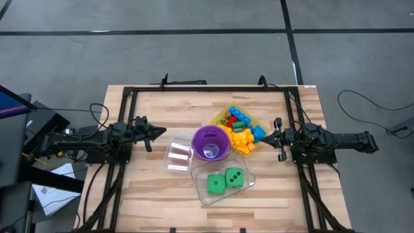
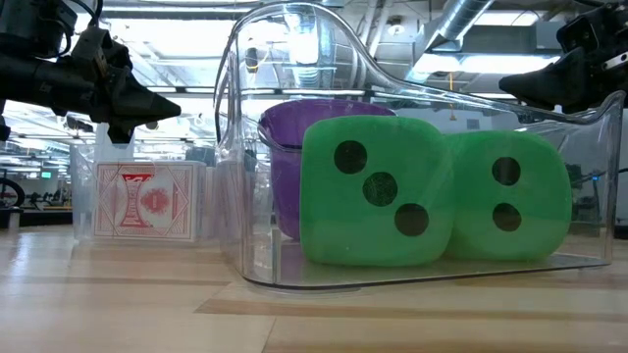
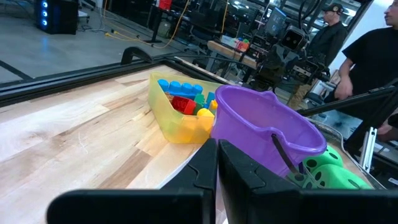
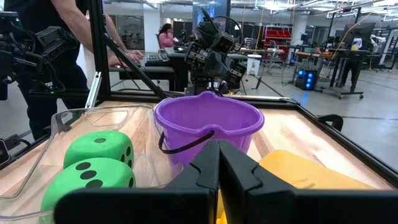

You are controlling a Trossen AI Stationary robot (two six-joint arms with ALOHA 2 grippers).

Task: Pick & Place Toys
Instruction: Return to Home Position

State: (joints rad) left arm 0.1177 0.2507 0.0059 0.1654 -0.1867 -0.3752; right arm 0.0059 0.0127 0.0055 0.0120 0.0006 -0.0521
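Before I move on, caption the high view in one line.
Both shut, left gripper and right gripper flank purple cup, yellow tray of toys, dice in clear tub.

Low view: purple cup [image 2: 280, 147] mostly hidden behind the nearer green die [image 2: 378, 191]. Left wrist view: dice [image 3: 326, 174] beyond the cup only part-seen, blocked by its wall. High view: toys [image 1: 242, 128] piled in the yellow tray [image 1: 218, 120] beside the cup, plainly seen as studded bricks and blocks.

I see green dice [image 1: 216, 184] with black dots, purple cup [image 1: 210, 142], yellow tray [image 3: 177, 127] by my black right gripper [image 1: 264, 138] with blue, yellow, red bricks [image 1: 244, 137]; red-patterned cards [image 2: 145, 202] by left gripper [image 1: 162, 134].
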